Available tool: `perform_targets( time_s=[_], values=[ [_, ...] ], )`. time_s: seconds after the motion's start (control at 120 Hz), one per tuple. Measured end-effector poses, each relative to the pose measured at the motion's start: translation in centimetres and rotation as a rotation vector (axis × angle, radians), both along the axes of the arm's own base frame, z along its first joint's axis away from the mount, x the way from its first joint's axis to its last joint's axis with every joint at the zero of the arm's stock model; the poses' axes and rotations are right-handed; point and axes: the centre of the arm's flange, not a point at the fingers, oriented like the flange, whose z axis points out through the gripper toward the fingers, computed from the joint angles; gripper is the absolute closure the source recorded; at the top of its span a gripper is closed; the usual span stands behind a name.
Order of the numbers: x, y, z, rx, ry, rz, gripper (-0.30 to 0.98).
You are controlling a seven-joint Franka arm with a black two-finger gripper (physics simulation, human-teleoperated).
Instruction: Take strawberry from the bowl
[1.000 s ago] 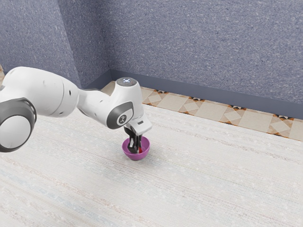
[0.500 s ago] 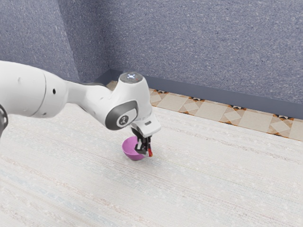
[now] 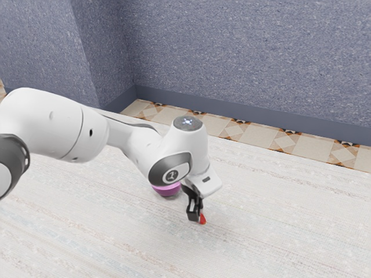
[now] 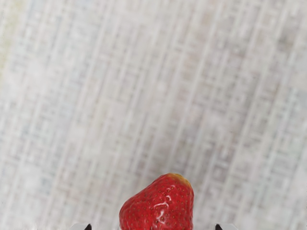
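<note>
Strawberry (image 3: 202, 219) is out of the bowl (image 3: 167, 190), down at the tips of the gripper (image 3: 197, 216). Gripper is clamped on it: the fruit has come along with the hand from the bowl at the same spot by the tips. In the exterior view it pokes out on the exterior view's right of the black gripper, low down, red and small. Can't tell whether its underside touches the table (image 3: 278, 226).

Wrist view: red seeded skin, glossy highlights, a yellowish patch on one end. Pale woven-looking tabletop behind it. Part of the fruit is cut off by the frame edge.

Gripper points down, slightly tilted, low over the table, near the bowl but outside it. Compared with a second ago, when it was down inside the bowl, it has moved out toward the camera and the exterior view's right.

Bowl: purple, upright on the table, same place as before. It sits beyond the gripper, toward the exterior view's left. Arm's wrist section hides its upper part, so can't see what's inside.

Arm (image 3: 52, 124) is white with dark grey joint covers, comes in from the exterior view's left, bent down at the wrist. Past the table: beige patterned floor tiles (image 3: 261, 137), grey-blue baseboard (image 3: 249, 112), speckled blue-grey wall (image 3: 249, 52).
</note>
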Motion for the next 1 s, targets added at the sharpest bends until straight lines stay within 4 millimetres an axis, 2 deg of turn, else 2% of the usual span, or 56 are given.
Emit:
perform_targets(
  time_s=[0.067,0.125,0.2,0.25,0.283,0.358,0.425,0.458,0.492,0.533,0.6,0.667,0.833,1.0],
  values=[
    [0.1,0.0,1.0,-0.008,-0.014,0.018,0.29],
    [0.3,0.2,4.0,-0.023,-0.059,0.033,0.22],
    [1.5,2.0,10.9,-0.048,-0.149,0.094,0.15],
    [3.0,3.5,16.7,-0.064,-0.209,0.153,0.12],
    [3.3,4.6,20.1,-0.071,-0.233,0.193,0.1],
    [2.8,7.6,27.0,-0.081,-0.263,0.293,0.07],
    [2.0,11.3,34.0,-0.09,-0.293,0.392,0.05],
    [1.0,13.4,36.6,-0.086,-0.298,0.445,0.05],
    [0.2,15.6,38.2,-0.07,-0.297,0.496,0.04],
    [-0.6,18.4,39.3,-0.047,-0.286,0.562,0.03],
    [-1.3,22.6,39.2,-0.01,-0.248,0.67,0.02],
    [-2.3,25.3,39.6,0.006,-0.225,0.752,0.02],
    [-3.6,26.9,39.3,0.0,-0.171,0.885,0.01],
    [-4.2,26.9,38.9,-0.013,-0.113,0.983,0.0]
  ],
)
